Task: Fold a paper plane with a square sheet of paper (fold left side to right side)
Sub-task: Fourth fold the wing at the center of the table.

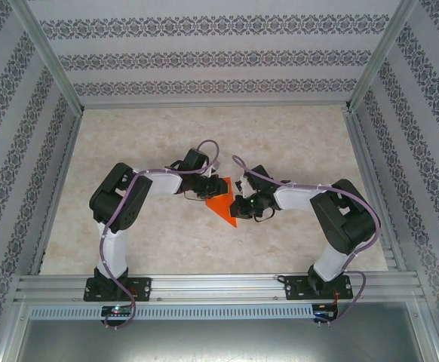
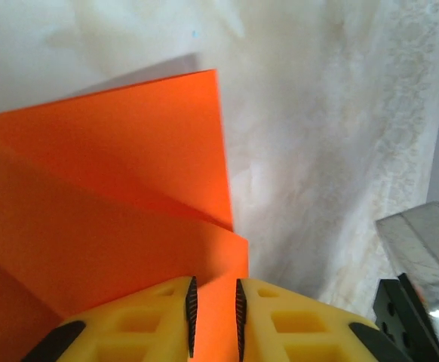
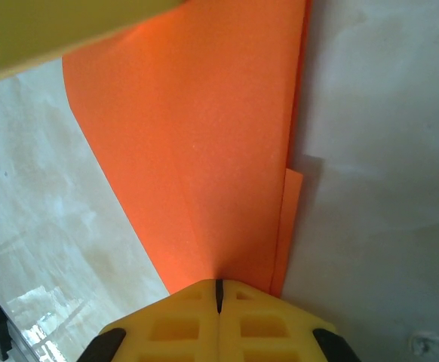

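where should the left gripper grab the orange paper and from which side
Probably pinch the orange paper at its layered edge facing the left gripper, coming in slanted down from the left: the sheet is thin, so only edge-on fits, and the right gripper clamps the opposite side.

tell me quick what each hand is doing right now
left hand: slightly open, orange paper beneath its fingers
right hand: closed, pinching the orange paper
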Robot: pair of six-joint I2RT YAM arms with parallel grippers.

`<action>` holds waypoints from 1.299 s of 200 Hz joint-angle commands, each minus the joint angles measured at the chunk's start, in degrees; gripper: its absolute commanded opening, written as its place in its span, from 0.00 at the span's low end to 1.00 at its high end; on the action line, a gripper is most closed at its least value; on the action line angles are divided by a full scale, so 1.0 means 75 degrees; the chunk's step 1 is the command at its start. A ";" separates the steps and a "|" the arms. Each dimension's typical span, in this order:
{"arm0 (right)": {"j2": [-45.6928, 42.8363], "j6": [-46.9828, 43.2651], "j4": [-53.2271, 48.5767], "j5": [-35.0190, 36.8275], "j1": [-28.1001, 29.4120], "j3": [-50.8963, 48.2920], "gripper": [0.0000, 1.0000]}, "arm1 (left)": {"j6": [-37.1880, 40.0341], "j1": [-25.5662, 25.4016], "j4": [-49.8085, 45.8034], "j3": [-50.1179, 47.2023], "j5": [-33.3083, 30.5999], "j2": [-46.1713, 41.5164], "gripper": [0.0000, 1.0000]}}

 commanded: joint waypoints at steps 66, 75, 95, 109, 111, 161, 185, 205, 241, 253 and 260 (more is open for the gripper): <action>0.0425 -0.0264 -0.1307 0.1032 -0.0032 -0.0102 0.00 | -0.0196 -0.0621 0.1168 -0.1072 0.0384 -0.0715 0.12; 0.0424 -0.0269 -0.1303 0.1034 -0.0038 -0.0109 0.00 | -0.0256 -0.0699 0.1374 -0.1130 0.0473 -0.0665 0.11; 0.0416 -0.0264 -0.1308 0.1032 -0.0027 -0.0093 0.00 | -0.0290 -0.0813 0.1514 -0.1157 0.0516 -0.0559 0.10; 0.0425 -0.0252 -0.1308 0.1034 -0.0006 -0.0082 0.00 | -0.0332 -0.0828 0.1564 -0.1193 0.0472 -0.0471 0.10; 0.0428 -0.0252 -0.1307 0.1028 0.0002 -0.0079 0.00 | -0.0337 -0.0829 0.1565 -0.1200 0.0456 -0.0463 0.10; 0.0461 -0.0323 -0.1515 0.1105 0.0073 0.0007 0.00 | -0.0334 -0.0763 0.1164 -0.1143 -0.0068 -0.0081 0.08; 0.0460 -0.0335 -0.1579 0.1140 0.0091 0.0007 0.00 | -0.0414 -0.0619 0.1271 -0.1249 -0.0224 -0.0014 0.07; 0.0484 -0.0351 -0.1640 0.1178 0.0113 0.0036 0.00 | -0.0347 -0.0445 0.1255 -0.1266 -0.0250 0.0028 0.07; 0.0574 -0.0438 -0.1845 0.1304 0.0190 0.0082 0.00 | 0.0048 -0.0145 0.0844 -0.0848 -0.0192 0.0190 0.07; 0.0588 -0.0465 -0.1885 0.1327 0.0196 0.0075 0.00 | 0.0171 -0.0014 0.0716 -0.0664 -0.0163 0.0267 0.07; 0.0589 -0.0473 -0.1885 0.1327 0.0196 0.0055 0.00 | 0.0231 0.0071 0.0653 -0.0568 -0.0147 0.0311 0.07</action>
